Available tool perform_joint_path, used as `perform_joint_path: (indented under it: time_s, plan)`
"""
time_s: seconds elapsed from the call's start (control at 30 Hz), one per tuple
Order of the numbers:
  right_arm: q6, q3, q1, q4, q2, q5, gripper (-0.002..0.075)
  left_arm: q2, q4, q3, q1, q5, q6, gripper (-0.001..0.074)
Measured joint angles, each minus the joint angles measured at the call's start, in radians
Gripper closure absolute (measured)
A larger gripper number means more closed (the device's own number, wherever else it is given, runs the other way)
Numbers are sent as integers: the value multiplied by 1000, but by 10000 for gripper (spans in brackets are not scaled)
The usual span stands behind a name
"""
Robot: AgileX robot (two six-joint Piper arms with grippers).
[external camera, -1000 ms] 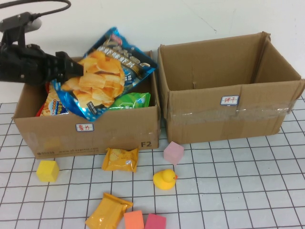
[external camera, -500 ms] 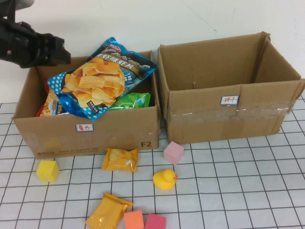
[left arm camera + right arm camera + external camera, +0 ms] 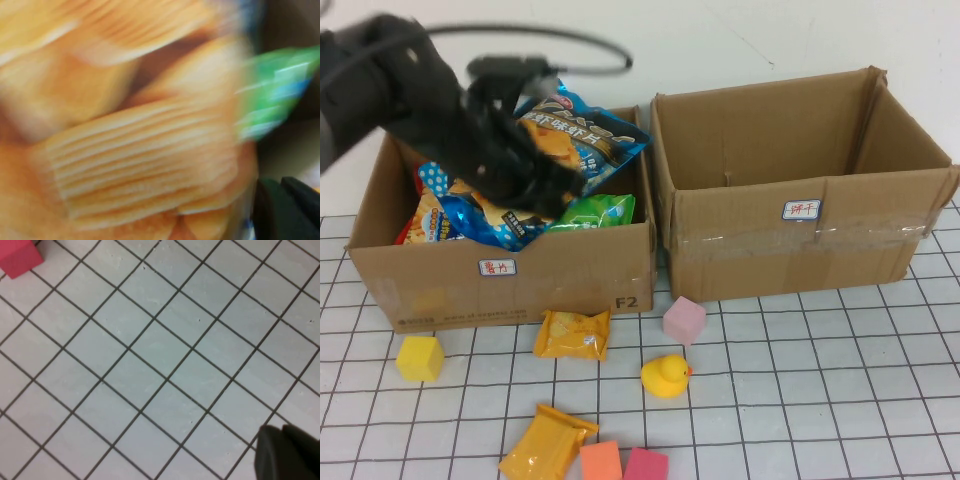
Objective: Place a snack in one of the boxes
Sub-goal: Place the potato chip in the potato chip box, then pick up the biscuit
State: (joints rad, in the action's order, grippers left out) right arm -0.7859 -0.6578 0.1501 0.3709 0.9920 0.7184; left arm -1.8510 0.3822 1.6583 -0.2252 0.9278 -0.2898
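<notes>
A big blue chips bag [image 3: 590,140] lies on top of other snacks in the left cardboard box [image 3: 500,290]. My left gripper [image 3: 545,185] is low over that bag inside the box, its arm smeared by motion. In the left wrist view the bag's chip picture [image 3: 125,140] fills the frame, with the left gripper [image 3: 287,210] shut and empty at its edge. A green bag [image 3: 605,210] lies beside it. The right box [image 3: 800,240] is empty. My right gripper [image 3: 287,452] is shut above the gridded mat, out of the high view.
Two orange snack packets [image 3: 574,333] [image 3: 548,445] lie on the mat in front of the left box. Around them are a yellow cube [image 3: 420,358], pink cube [image 3: 684,319], yellow duck [image 3: 666,376], orange cube [image 3: 601,462] and red cube [image 3: 646,466].
My left gripper let go of the chips bag, which dropped onto the box's contents. The arm drew back to the left, then swung in over the bag. The right arm has not moved.
</notes>
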Motion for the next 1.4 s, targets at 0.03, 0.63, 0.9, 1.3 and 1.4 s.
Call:
perform_joint_path:
  time_s: [0.03,0.63,0.9,1.3,1.4]
  plan:
    - [-3,0,0,0,0,4,726,-12,-47,0,0,-2,29,734]
    - [-26,0,0,2,0,27,726,283,-266,-36,9,47,258,736]
    - [-26,2,0,8,0,8,726,466,-255,-388,-156,41,248,736]
    - [-69,22,0,72,0,1,726,364,-270,-665,-267,-83,252,363]
    - [-109,30,0,112,0,-1,726,287,-323,-666,-281,-114,290,232]
